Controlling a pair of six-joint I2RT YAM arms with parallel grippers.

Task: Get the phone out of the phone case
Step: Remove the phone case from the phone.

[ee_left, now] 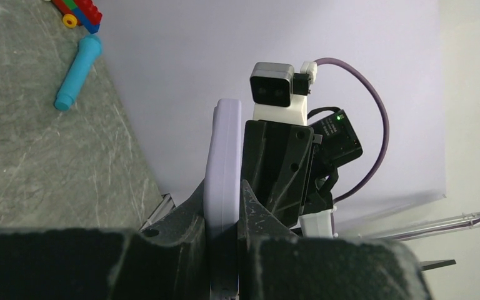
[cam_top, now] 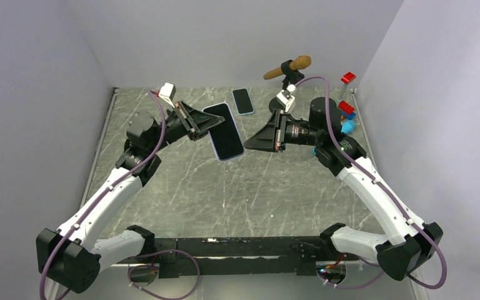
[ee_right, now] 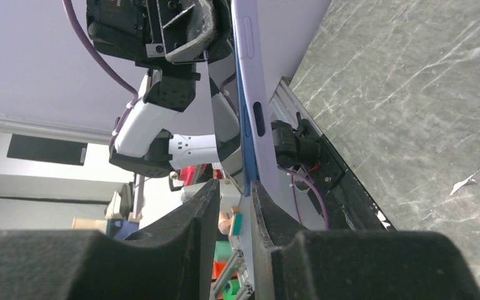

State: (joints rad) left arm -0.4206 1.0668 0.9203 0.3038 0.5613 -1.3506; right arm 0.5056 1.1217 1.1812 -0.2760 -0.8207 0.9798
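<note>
A phone in a lavender case, dark screen up, is held tilted above the table. My left gripper is shut on its upper left edge. In the left wrist view the lavender case edge stands clamped between the jaws of the left gripper. My right gripper is at the phone's lower right corner. In the right wrist view the phone's edge runs down to the mouth of the right gripper. Its jaws stand narrowly apart, with a gap showing beside the left finger.
A second phone lies flat at the back of the marble table. A brown wooden-handled tool, red bricks and a blue cylinder sit at the back right. White walls close in three sides.
</note>
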